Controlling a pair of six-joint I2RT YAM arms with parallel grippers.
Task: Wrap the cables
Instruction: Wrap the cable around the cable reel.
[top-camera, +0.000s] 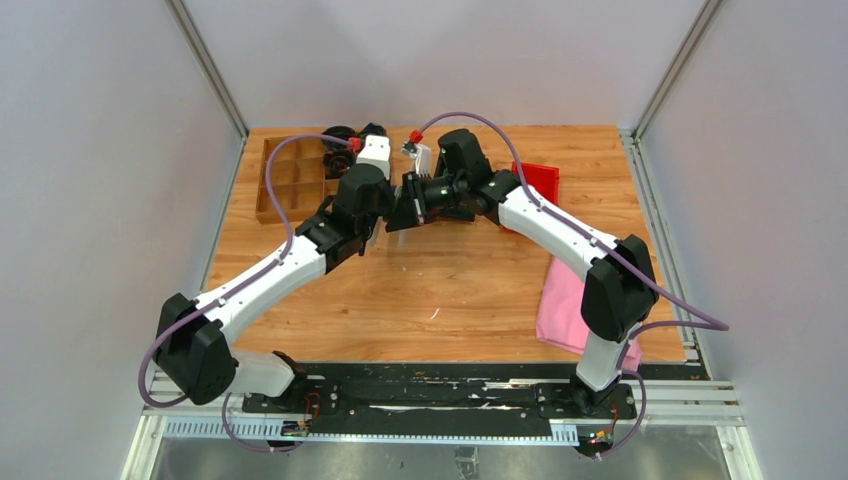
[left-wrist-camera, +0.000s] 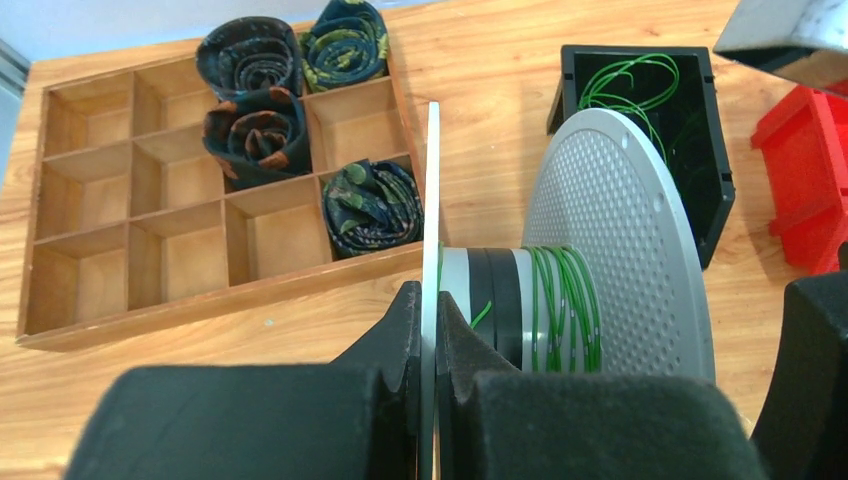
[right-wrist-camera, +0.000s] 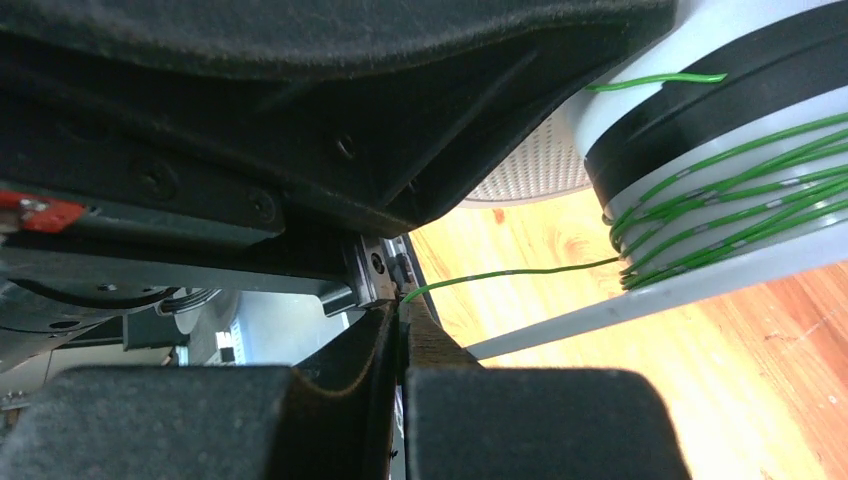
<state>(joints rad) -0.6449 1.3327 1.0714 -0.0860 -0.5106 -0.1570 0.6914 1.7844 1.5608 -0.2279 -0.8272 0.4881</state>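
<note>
On the smooth wooden worktop (top-camera: 450, 290) both arms stretch forward and bend inward, meeting near the far edge, with bare wood in front of them. On the grey spool (left-wrist-camera: 620, 235), which has one perforated disc, the left jaws are closed flat on the thin disc (left-wrist-camera: 432, 200). Beside it the right jaws pinch one strand of the thin green cables (right-wrist-camera: 510, 272), which are wound round the core. More curl in a black box (left-wrist-camera: 718, 200).

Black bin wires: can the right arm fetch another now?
Probably not yet: the right gripper is shut on a wire running to the spool, which the left gripper clamps. It must release first.
</note>
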